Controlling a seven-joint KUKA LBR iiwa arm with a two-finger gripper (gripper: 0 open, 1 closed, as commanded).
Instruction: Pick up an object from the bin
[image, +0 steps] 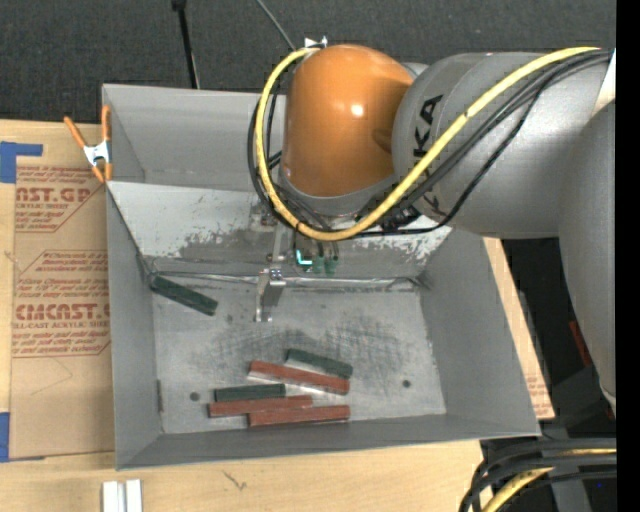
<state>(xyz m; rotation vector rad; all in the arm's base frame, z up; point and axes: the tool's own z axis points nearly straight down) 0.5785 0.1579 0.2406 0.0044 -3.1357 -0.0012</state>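
Camera view, looking down into the grey metal bin (470, 330): arm (520, 140) reaching in from the right, with its orange cover (345, 120) ringed by yellow and black cables (262, 140) and hanging over the back half of the bin. Below the cover, the end effector (267, 292), pointing down at bare, scuffed floor close to the foot of the back wall. Spread or closed: cannot tell from this angle.

Nearest to it, a lone dark green bar (183, 295), off to the left. Lying flat on the floor, slightly tilted, near the left wall. Apart from the end effector, not touched by it.

Closer to the front wall, a small heap of flat bars, well apart from the end effector:
- a second green bar (318, 363) at the back right of the heap;
- a red-brown bar with a pale edge (290, 375) just in front of it, side by side with it;
- a third green bar (248, 394) lower and to the left;
- two more red-brown bars, one (235, 408) under the third green bar and one (310, 413) at the very front, lying close together and roughly parallel to the front wall.

Between the lone dark green bar and the heap, only worn grey floor.
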